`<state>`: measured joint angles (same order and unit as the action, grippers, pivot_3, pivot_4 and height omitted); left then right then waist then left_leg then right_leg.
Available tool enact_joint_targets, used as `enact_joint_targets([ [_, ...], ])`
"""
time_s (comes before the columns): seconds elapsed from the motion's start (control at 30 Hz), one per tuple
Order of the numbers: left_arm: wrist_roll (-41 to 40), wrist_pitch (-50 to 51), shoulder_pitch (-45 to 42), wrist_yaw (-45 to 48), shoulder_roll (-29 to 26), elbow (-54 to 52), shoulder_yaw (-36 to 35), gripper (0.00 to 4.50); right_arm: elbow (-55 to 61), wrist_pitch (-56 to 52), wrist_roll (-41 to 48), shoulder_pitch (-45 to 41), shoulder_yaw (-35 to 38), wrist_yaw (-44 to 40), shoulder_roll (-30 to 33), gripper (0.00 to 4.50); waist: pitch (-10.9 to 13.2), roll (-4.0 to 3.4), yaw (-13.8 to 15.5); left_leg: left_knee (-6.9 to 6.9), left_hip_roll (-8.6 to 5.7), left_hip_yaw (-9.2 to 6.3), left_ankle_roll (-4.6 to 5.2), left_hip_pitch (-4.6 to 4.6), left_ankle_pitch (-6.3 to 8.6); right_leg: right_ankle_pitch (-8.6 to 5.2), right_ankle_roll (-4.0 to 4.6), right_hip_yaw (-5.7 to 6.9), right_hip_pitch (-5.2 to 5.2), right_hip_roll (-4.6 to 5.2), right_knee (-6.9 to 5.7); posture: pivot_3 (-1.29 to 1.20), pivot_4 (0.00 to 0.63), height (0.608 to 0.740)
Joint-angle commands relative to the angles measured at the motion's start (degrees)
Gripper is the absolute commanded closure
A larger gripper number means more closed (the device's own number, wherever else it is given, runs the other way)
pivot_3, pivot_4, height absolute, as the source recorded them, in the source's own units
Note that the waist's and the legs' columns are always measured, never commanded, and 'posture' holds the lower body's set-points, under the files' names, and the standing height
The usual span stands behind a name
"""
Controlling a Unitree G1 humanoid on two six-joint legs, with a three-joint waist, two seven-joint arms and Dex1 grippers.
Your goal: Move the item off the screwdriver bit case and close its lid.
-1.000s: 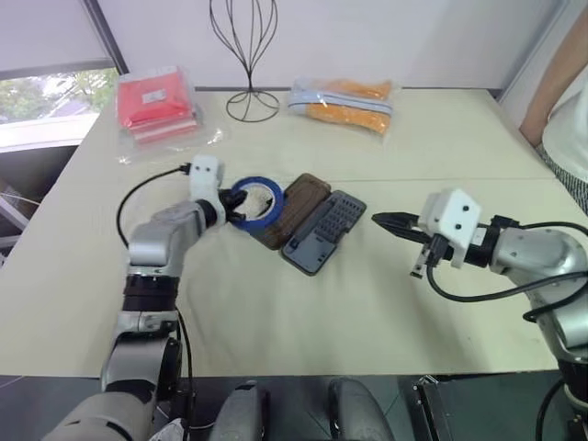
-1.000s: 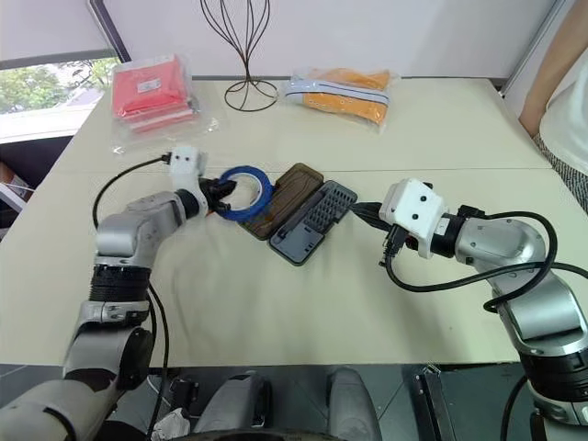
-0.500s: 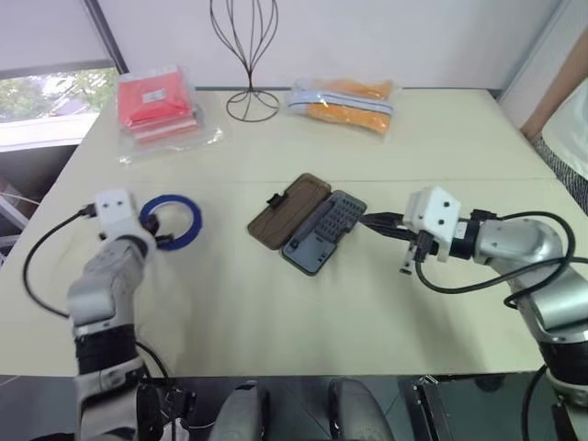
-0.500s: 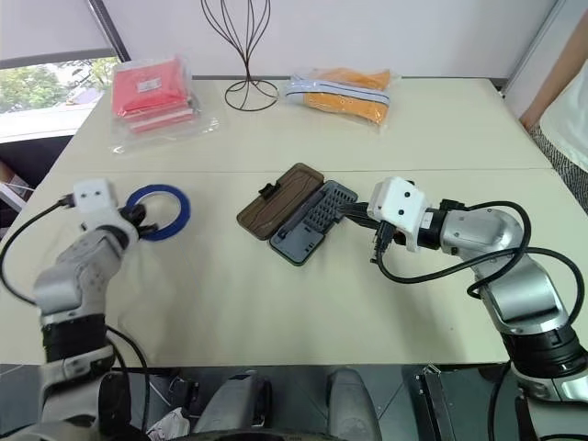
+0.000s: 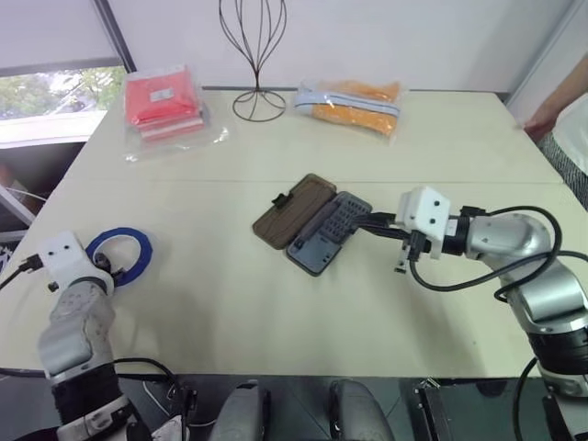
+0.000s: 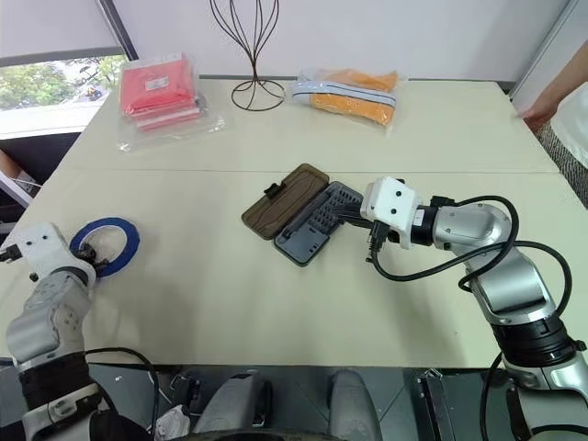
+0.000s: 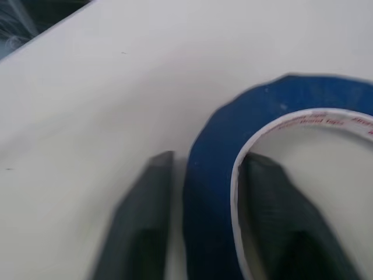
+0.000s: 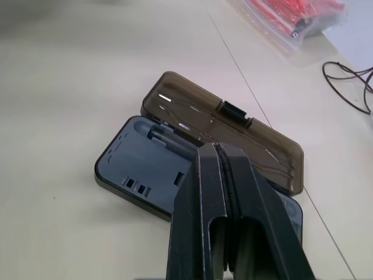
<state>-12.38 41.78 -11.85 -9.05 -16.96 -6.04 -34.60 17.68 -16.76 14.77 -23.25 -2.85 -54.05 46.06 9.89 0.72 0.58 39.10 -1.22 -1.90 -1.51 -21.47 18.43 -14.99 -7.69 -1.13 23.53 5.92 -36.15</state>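
The blue tape ring [image 5: 119,254] lies on the bench [image 5: 230,303], far from the open case [image 5: 314,223]. The left gripper [image 7: 201,175] has its jaws loose astride the ring's wall and may drag it when leaving. The right gripper [image 8: 224,169], jaws clenched, could push the tray away instead of folding the lid [image 5: 294,210].

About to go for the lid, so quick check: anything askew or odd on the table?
Nothing damaged or spilled. The screwdriver bit case lies open at an angle, its lid flat on the table. The blue tape ring sits near the table's left edge, one left gripper finger through it.
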Motion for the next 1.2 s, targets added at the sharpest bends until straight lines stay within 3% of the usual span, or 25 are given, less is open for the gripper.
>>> enact_joint_targets([
  [0.03, 0.6, -1.5, 0.3, -0.7, -0.5, 0.8, -0.3, 0.54, 1.4, 0.7, 0.3, -0.5, 1.3, 0.0, 0.0, 4.5, 0.0, 0.0, 0.0, 0.0, 0.0, 0.0, 0.0, 0.01, 0.0, 0.0, 0.0, 0.01, 0.0, 0.0, -0.01, 0.0, 0.15, 0.74],
  [0.07, 0.8, -2.0, 0.1, -0.9, -0.6, 0.8, -0.3, 0.05, 1.5, 0.7, 0.3, -0.3, 1.4, 0.0, 0.1, 4.5, 0.0, 0.0, 0.1, 0.0, 0.0, 0.0, 0.01, 0.02, 0.0, 0.0, 0.0, 0.01, -0.02, 0.0, -0.01, 0.0, 0.15, 0.74],
  [0.4, 1.7, -8.0, -4.4, -0.1, -2.3, -1.4, 3.4, 0.05, 1.9, 0.0, 0.5, 0.8, 2.2, 1.6, -0.4, 4.5, 0.0, 0.05, 0.1, 0.0, 0.0, -0.02, 0.0, -0.01, 0.0, 0.0, 0.0, 0.03, -0.02, -0.01, 0.0, 0.0, 0.15, 0.74],
  [0.63, -3.3, -8.6, -12.5, 8.8, -0.9, -2.7, 11.4, 0.05, -2.8, 0.0, -0.3, 0.0, 3.3, 5.6, -3.5, 4.5, 0.0, 0.07, 0.1, 0.01, -0.04, -0.01, -0.02, -0.03, -0.01, 0.0, 0.01, 0.02, -0.05, 0.01, 0.02, 0.0, 0.15, 0.74],
  [0.8, -5.8, -6.4, -13.2, 22.8, -2.9, -1.9, 22.9, 0.05, -7.9, -0.4, -1.1, -3.1, 2.6, 7.1, -5.1, 4.5, 0.0, 0.05, -0.7, -0.02, -0.04, 0.06, -0.03, -0.03, -0.02, 0.0, 0.0, 0.02, 0.03, -0.01, 0.0, 0.0, 0.15, 0.74],
  [0.87, -5.2, -7.6, -13.2, 28.0, -4.1, -0.3, 27.3, 0.0, -10.9, -0.1, -1.6, -5.2, 2.0, 7.7, -6.5, 3.97, 0.0, 0.05, -1.3, -0.01, -0.03, 0.05, -0.03, -0.02, -0.02, 0.0, 0.0, 0.02, 0.02, -0.02, -0.01, 0.0, 0.15, 0.74],
  [0.93, -4.2, -8.8, -13.2, 31.9, -5.2, 1.4, 30.9, 0.0, -13.2, -0.2, -2.0, -7.0, 1.4, 7.9, -7.7, 3.16, 0.0, 0.05, -1.6, -0.03, -0.01, 0.05, -0.03, 0.0, -0.02, 0.0, 0.01, 0.02, 0.02, -0.05, -0.01, 0.0, 0.15, 0.74],
  [1.13, -4.5, -9.4, -13.6, 34.4, -5.2, 1.9, 31.8, 0.0, -16.1, 1.3, -4.1, -9.0, -0.2, 7.5, -9.0, 0.07, 0.0, 0.04, -1.4, -0.04, 0.01, 0.04, -0.03, -0.03, -0.02, 0.0, 0.0, 0.02, 0.06, -0.06, -0.02, 0.0, 0.15, 0.74],
  [1.2, -4.7, -8.7, -13.6, 35.0, -5.1, 1.2, 32.0, 0.0, -16.8, 0.7, -4.2, -9.8, -0.2, 8.0, -9.8, 0.02, 0.0, 0.03, -1.3, -0.04, 0.0, 0.04, -0.03, -0.04, -0.02, 0.0, 0.0, 0.01, 0.05, -0.05, -0.01, 0.0, 0.15, 0.74],
])
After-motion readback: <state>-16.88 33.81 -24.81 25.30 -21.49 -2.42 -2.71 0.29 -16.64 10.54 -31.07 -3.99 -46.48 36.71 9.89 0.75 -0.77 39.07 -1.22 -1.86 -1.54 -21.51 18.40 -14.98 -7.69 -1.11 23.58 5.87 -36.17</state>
